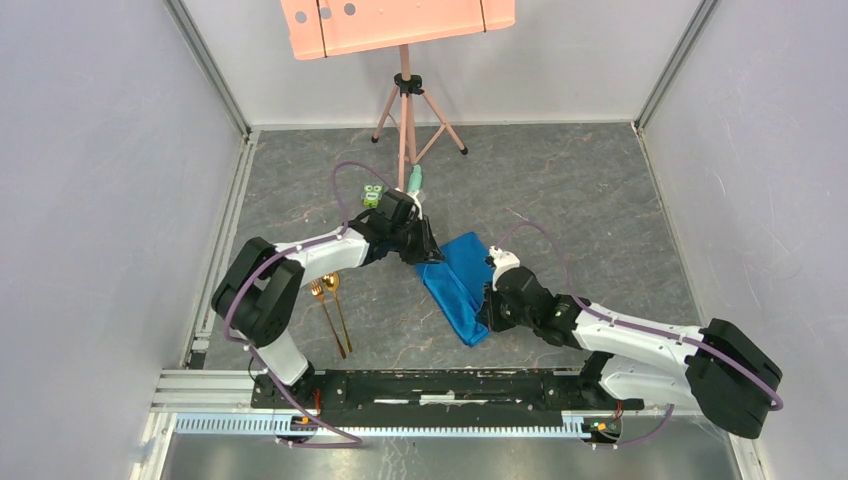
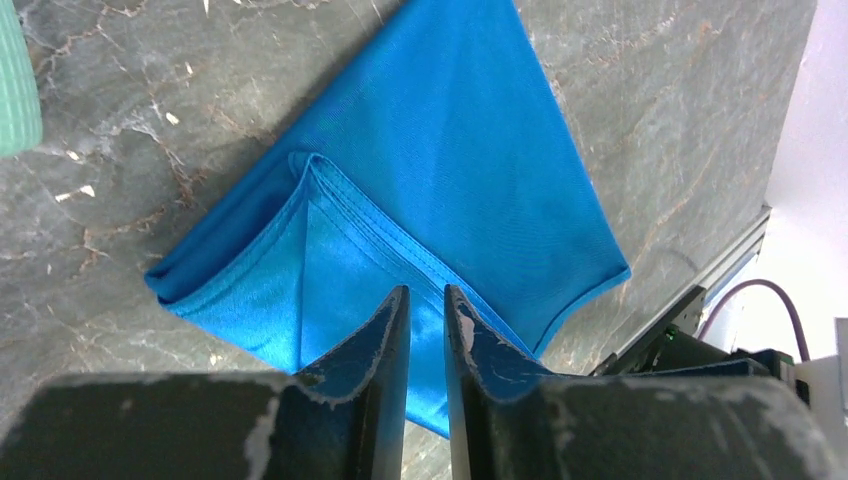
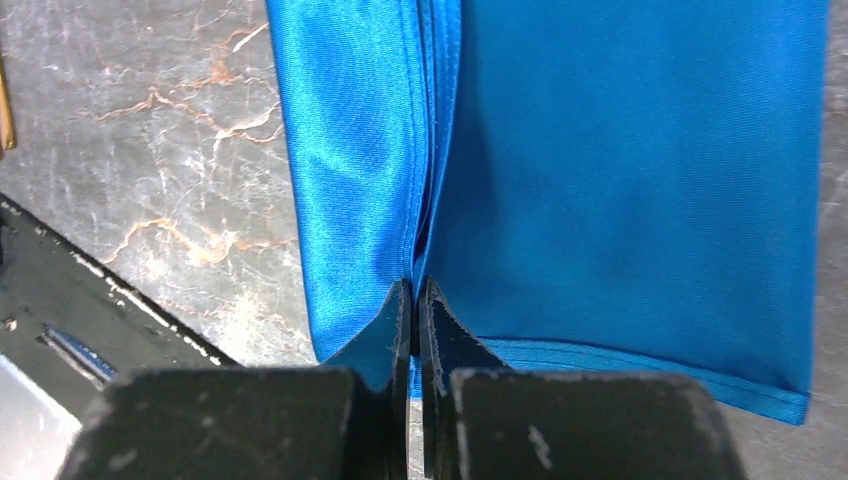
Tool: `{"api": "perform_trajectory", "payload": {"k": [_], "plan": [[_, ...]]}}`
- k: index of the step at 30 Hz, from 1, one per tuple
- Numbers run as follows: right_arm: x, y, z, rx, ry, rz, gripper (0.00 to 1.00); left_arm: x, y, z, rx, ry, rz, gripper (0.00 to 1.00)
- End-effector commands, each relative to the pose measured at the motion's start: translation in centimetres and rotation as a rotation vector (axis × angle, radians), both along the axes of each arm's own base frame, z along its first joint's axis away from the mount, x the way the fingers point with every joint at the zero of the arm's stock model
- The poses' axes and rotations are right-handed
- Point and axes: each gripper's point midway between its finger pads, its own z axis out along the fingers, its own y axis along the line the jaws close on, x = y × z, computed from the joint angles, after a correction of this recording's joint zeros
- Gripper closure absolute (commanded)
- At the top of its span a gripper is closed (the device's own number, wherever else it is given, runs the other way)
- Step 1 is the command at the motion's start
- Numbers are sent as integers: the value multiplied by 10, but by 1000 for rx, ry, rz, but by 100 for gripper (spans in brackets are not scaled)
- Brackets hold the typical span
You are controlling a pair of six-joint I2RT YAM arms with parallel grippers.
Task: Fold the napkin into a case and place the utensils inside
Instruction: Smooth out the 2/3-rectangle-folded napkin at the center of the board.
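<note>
Grey marbled table (image 1: 600,200), pale walls all round; both arms are reaching in over the blue napkin (image 1: 455,290) mid-table.

- Right claw (image 3: 414,285): jaws are pressing together, pinching the napkin at a folded edge where the layers are meeting. The hem is running straight away from the tips in the wrist view.
- Left claw (image 2: 427,295): fingers are standing a narrow slot apart over a turned-in corner, with cloth showing through the gap. Cannot tell whether any cloth is caught.
- Napkin: lying flat, doubled into a broad strip. Its long axis is running far to near, the near end leaning slightly toward the right arm. The left claw is working the far-left end, the right claw the near right side.
- Utensils (image 1: 330,305): lying side by side on bare table by the left arm's base, well apart from the napkin. Heads are pointing far, handles near, roughly parallel to the strip.

Step, as I am judging it: folding is in hand, the case is not yet made and nothing is inside.

The next move is probably calling for the left claw to close on its corner. The right claw would be letting go just before that, keeping the layers square and leaving one end open.
</note>
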Motion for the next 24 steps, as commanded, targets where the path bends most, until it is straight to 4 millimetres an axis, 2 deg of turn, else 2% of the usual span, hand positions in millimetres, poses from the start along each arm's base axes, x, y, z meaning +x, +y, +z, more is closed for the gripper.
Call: {"api": "perform_trajectory", "payload": {"k": [1,4,12,17,21,22,24], "plan": [[17,-11,3,-47,-69,-53,100,23,-6,6,-18,-35,47,76],[17,-17,-1,-71,-68,-69,100,29,-2,1,-10,-37,63,77],[6,-18,-10,-39,-37,-54,100,38,4,-6,9,-35,73,80],[0,-17,-18,-25,-16,-41,100,42,2,-20,42,-13,61,83],[2,-21,-18,-52,-29,-44,100,46,7,-40,103,6,58,87],[5,-24,-15,-71,-42,-48,98,47,8,-45,115,10,57,88],[11,-27,-8,-109,-76,-41,87,46,10,-52,136,17,55,90]]}}
